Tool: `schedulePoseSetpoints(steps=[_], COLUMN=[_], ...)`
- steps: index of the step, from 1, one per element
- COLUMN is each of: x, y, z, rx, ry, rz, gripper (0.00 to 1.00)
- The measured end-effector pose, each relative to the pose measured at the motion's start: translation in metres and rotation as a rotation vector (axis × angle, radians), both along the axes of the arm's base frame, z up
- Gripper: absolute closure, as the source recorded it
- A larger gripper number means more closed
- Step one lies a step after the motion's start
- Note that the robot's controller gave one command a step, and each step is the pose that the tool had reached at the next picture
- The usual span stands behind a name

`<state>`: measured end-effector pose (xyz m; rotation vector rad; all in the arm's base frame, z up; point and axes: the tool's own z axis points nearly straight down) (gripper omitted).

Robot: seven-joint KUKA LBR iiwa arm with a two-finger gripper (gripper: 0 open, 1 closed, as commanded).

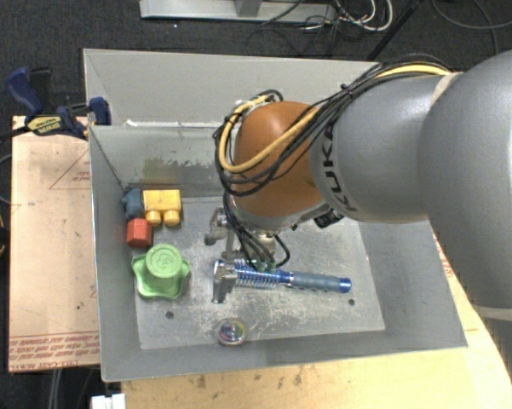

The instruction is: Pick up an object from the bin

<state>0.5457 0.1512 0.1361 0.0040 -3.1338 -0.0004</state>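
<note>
the grey arm [409, 143] comes in from the right and fills the upper right of the bin [324, 318]. it bends down at the wrist, where the rounded orange cover [268, 164] sits with yellow and black cables [232, 156] looped over it. below the cover the gripper [223, 264] points almost straight down at the bin floor, a little left of the middle. its metal tip is low, close to the floor.

the gripper is at the left end of a blue brush [311, 281], which lies flat and nearly level across the middle of the floor, bristle end under the gripper and handle running off to the right. whether the claw is open or closed cannot be told from here, nor whether it has the brush in its grasp, since the wrist and its own metalwork cover that spot.

to the left, just beside the gripper, sits a green round piece [160, 269]. further up along the left wall a red block [138, 232], a yellow block [162, 201] and a small blue piece [133, 201] are clustered together, touching. a small shiny round thing [232, 332] lies alone near the front edge, below the gripper and apart from it.
</note>
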Motion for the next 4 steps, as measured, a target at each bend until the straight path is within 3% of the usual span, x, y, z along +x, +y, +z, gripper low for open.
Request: schedulePoseSetpoints(steps=[1,2,3,4], x=[0.014,0.014,-0.016,-0.011], y=[-0.079,-0.074,-0.045,-0.047], z=[-0.039,-0.038,0.057,0.127], rx=[-0.003,0.001,0.003,0.002], ry=[-0.005,-0.007,-0.015,-0.017], rz=[0.106,0.111,0.126,0.115], gripper=[0.0,1.0,1.0,1.0])
